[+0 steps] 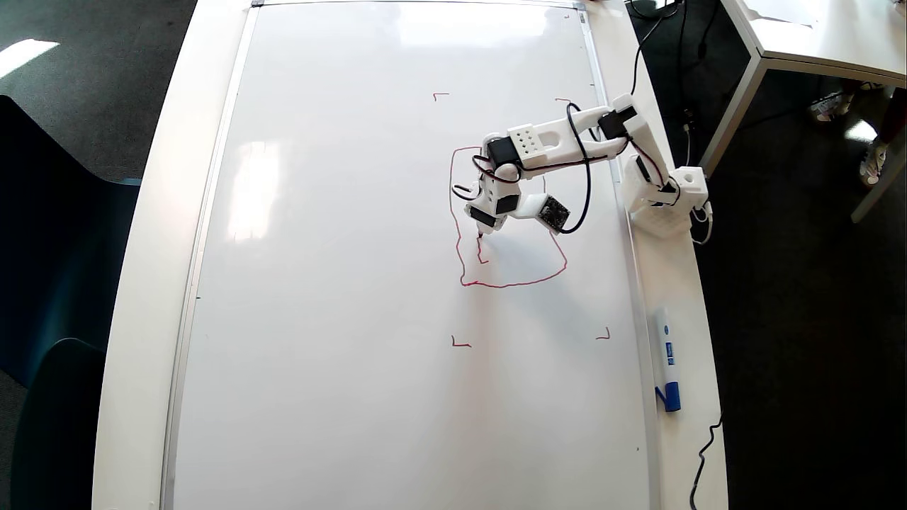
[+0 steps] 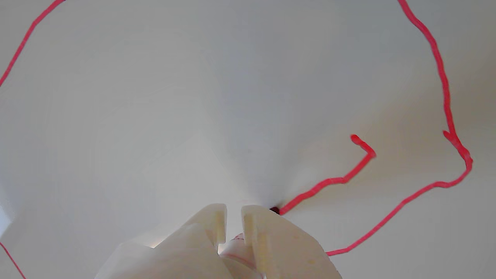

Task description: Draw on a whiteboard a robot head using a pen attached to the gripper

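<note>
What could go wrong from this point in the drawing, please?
The pen is only partway through a small inner stroke, so uneven pressure could break the line. The black cable loops low over the robot head outline and might smear wet ink. The hand hides most of the tip, so drift is hard to notice.

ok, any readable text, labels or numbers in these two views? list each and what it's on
Blue-capped marker beside the whiteboard: a blue label, print too small to read.
Red strokes on the whiteboard: the unfinished robot head and corner marks, drawn lines, not characters.
Gripper and pen: no text visible.
</note>
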